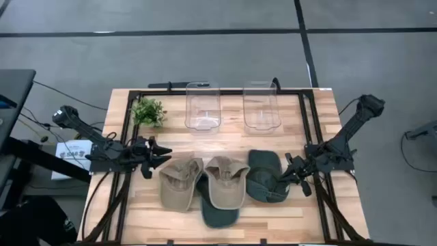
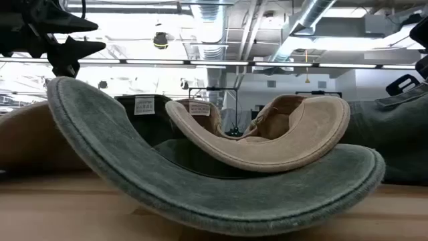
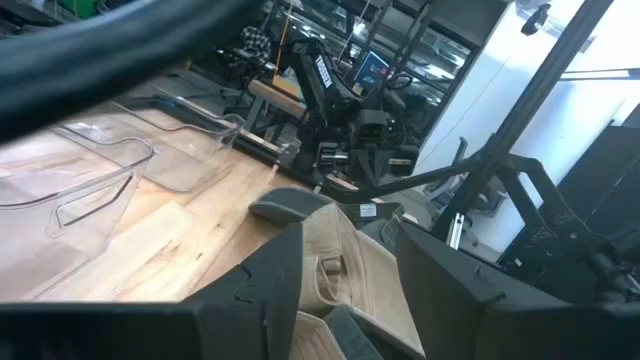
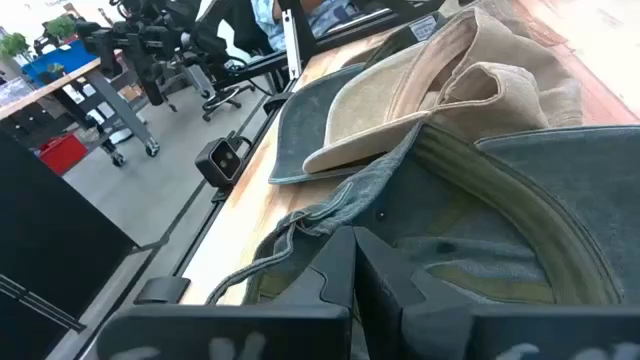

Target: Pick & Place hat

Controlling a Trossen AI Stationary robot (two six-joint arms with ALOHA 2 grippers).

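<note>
Several hats lie in a row near the table's front. A tan hat [image 1: 181, 183] is at the left. A second tan hat [image 1: 224, 181] rests on a dark green hat [image 1: 220, 213], whose brim fills the low view [image 2: 200, 191]. Another dark green hat [image 1: 265, 176] lies at the right. My left gripper [image 1: 162, 156] is open and raised [image 2: 77, 37] just left of the left tan hat [image 3: 345, 265], with nothing between its fingers. My right gripper [image 1: 288, 179] is shut at the right green hat's right edge [image 4: 470, 260]. My right gripper [image 4: 355, 240] has its shut fingertips low over the right green hat's rim by its strap [image 4: 300, 220], coming in from the table's right and slanting down. I cannot tell whether the fingers touch the cloth or have any of it between them.
Two clear plastic bins [image 1: 203, 106] [image 1: 261, 106] stand at the table's far side, with a small green plant [image 1: 148, 111] at the far left. A black frame rail [image 1: 123, 171] runs along each side of the wooden top.
</note>
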